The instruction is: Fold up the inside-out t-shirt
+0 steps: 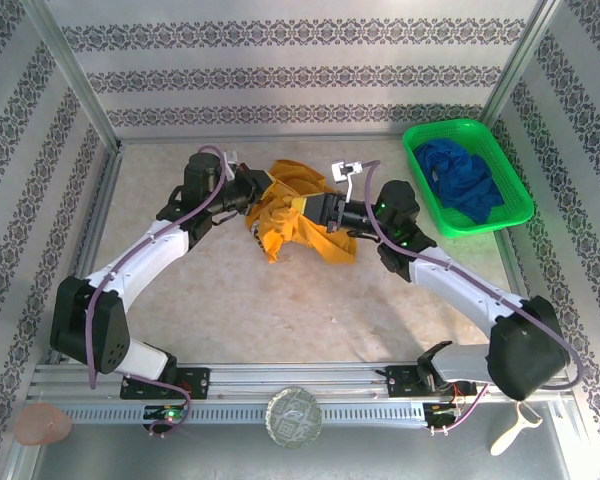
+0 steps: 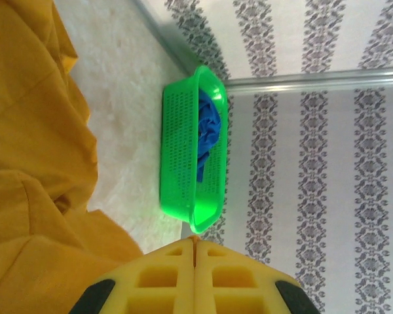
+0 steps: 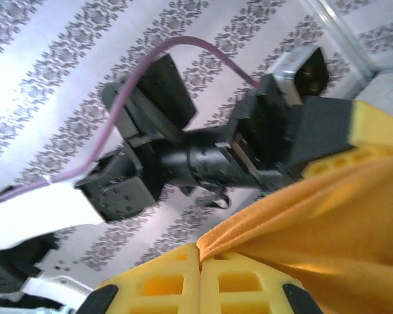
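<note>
The inside-out t-shirt is a mustard-yellow bunch lifted between the two arms in the middle of the table. My left gripper pinches its left side. In the left wrist view the yellow fingers are pressed together with a sliver of orange cloth at their tips, and the shirt hangs to the left. My right gripper holds the right side. In the right wrist view its jaws are shut on a folded edge of the shirt, which stretches toward the left arm's wrist.
A green basket at the back right holds a dark blue garment; the left wrist view also has this basket. Patterned walls enclose the table on three sides. A pink lump, a round disc and a white tool lie by the near rail.
</note>
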Controlling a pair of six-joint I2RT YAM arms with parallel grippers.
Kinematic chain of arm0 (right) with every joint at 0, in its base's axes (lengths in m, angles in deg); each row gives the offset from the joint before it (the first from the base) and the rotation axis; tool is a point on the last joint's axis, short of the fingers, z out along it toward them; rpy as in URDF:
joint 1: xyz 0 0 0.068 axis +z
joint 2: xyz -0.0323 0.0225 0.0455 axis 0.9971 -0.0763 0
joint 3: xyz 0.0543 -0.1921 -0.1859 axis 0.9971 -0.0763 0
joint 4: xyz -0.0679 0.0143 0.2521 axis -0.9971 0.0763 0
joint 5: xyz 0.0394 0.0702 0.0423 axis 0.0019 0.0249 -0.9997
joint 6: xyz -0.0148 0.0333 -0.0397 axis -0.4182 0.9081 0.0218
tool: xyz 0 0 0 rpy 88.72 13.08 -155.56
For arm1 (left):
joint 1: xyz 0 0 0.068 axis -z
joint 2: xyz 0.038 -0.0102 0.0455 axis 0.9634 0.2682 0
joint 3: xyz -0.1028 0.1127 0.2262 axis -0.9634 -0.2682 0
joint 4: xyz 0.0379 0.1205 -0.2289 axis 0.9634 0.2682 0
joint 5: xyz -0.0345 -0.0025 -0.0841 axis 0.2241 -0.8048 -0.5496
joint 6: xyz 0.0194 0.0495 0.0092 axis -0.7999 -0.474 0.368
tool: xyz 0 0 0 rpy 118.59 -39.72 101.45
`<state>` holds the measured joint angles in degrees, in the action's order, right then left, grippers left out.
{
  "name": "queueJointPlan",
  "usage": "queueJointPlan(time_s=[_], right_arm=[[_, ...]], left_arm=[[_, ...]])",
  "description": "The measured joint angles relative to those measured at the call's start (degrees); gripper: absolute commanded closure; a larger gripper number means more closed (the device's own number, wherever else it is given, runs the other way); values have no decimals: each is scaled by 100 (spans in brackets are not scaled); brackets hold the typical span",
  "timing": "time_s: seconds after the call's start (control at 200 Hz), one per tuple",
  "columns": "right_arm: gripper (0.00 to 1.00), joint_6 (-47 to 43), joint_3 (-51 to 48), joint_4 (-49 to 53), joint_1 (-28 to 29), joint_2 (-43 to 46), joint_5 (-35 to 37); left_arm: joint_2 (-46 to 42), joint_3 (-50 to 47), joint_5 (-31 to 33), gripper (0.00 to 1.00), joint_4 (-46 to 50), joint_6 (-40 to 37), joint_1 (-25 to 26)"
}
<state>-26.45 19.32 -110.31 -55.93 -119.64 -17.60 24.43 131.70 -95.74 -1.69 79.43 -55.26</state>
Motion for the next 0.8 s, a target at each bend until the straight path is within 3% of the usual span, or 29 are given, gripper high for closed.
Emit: queueJointPlan(time_s=[0.045,0.165,0.23,0.355,0.545,0.799], right_arm=[[100,144,-57,-249,-57,-111,-87],[100,498,-417,-782,-328,-251,-223],[100,649,-619,-990,-516,-262,-240],[100,844,-852,-1300,-745,-264,-273],[100,931,-953,-1561,-782,-267,-361],[100,1027,-1051,-1698,-778,-275,-398]], left_arm=[[7,-35,-24,88,-79,-2,-15],[-44,-79,-26,48,-168,-142,-85],[-188,-168,-22,39,-138,-258,-133],[-699,-391,17,37,63,-507,-197],[-1467,-807,105,41,232,-831,42],[-920,-824,153,41,424,-1314,669]])
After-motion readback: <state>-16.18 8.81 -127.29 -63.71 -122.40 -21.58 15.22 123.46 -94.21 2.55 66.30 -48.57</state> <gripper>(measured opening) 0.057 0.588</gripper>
